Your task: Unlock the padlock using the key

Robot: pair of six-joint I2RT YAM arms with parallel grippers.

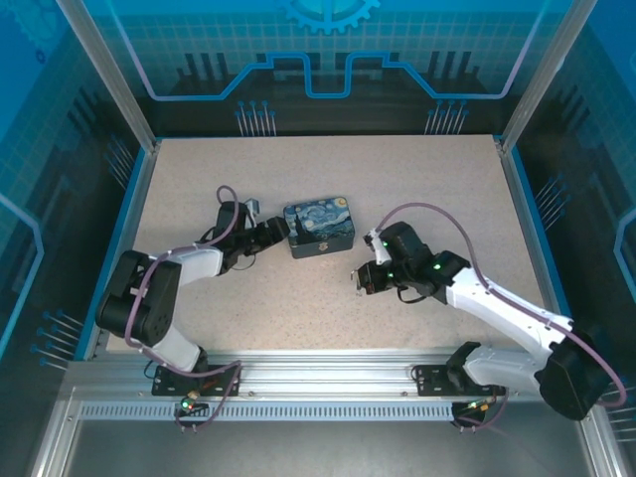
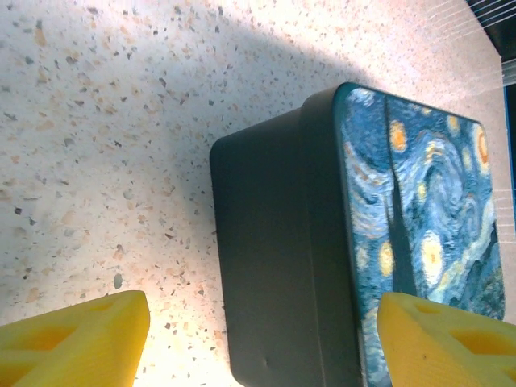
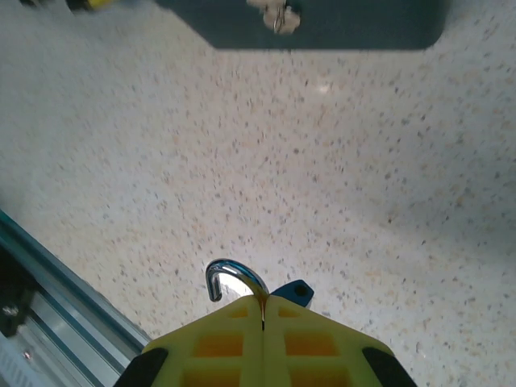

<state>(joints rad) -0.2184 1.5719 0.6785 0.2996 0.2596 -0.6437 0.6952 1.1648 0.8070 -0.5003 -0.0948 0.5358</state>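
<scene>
My right gripper (image 3: 264,310) is shut on the padlock (image 3: 235,278). Its thin silvery shackle curls out past the fingertips with its free end showing, and a blue corner of the body pokes out to the right. In the top view the right gripper (image 1: 360,279) hovers low over the table, in front of the tin. My left gripper (image 2: 262,339) is open, its yellow fingers (image 2: 76,339) standing either side of the tin's dark end wall without touching it. In the top view the left gripper (image 1: 270,232) sits at the tin's left end. The key is out of view.
The blue Starry-Night tin (image 1: 318,229) lies closed at mid-table, and its front clasp (image 3: 276,16) faces my right gripper. The aluminium rail (image 3: 48,298) runs along the near table edge. Open speckled tabletop (image 1: 417,179) surrounds the tin.
</scene>
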